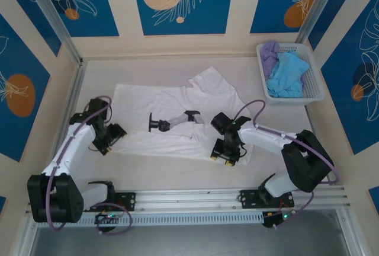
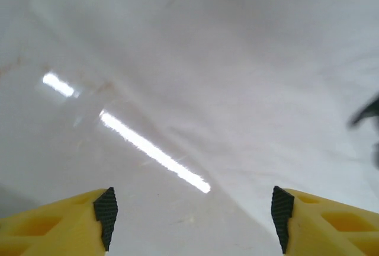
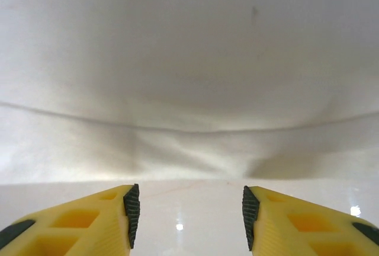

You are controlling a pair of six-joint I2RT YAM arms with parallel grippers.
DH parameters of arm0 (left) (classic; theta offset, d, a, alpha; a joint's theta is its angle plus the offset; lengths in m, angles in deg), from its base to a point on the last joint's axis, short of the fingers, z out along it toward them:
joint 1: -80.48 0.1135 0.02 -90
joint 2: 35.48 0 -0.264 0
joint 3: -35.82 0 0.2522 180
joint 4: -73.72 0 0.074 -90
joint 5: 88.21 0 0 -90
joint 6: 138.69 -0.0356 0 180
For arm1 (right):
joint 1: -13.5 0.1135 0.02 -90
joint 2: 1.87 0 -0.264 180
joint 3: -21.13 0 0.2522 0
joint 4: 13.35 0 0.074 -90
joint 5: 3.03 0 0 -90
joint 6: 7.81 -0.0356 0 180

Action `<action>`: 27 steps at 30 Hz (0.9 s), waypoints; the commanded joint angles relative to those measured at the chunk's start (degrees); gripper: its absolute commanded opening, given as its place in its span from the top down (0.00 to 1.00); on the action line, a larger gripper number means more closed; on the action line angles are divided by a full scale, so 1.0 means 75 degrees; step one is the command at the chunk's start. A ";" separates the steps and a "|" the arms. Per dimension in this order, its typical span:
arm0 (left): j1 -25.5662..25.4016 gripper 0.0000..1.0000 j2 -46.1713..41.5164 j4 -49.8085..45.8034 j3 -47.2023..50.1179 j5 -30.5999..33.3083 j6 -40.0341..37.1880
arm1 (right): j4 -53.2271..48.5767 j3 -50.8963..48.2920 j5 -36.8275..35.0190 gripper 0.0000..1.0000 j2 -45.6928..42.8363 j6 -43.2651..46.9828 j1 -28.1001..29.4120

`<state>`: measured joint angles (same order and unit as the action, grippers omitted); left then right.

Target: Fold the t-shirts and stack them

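Left gripper point(image 2: 192, 217) spread wide, right gripper point(image 3: 188, 210) half spread, both empty, at edge of white t-shirt point(image 1: 177, 105)

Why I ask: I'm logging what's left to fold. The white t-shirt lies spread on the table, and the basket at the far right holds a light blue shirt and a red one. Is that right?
Not quite. The top external view shows the basket holding the light blue t-shirt and a lavender t-shirt, not a red one. The white t-shirt does lie spread out.
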<state>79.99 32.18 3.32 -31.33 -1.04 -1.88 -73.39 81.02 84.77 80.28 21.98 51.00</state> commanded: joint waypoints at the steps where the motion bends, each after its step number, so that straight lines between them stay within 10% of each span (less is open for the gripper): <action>1: 0.0107 0.22 0.0323 -0.0473 -0.1184 0.0319 -0.0564 | -0.0266 0.0670 -0.0267 0.44 -0.0534 0.0564 -0.0170; 13: 0.0151 0.08 0.3693 -0.0327 -0.5010 -0.0344 -0.1845 | 0.2310 0.2407 -0.0992 0.36 -0.0570 0.2491 -0.1761; 27: 0.0460 0.10 0.7531 0.0242 -0.7751 -0.0104 -0.1882 | 0.0360 0.8915 -0.0968 0.24 0.5365 0.4105 -0.3160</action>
<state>82.86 85.99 5.50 -84.86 -2.57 -14.80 -65.68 140.64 79.42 114.14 49.13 27.28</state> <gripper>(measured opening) 0.900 0.756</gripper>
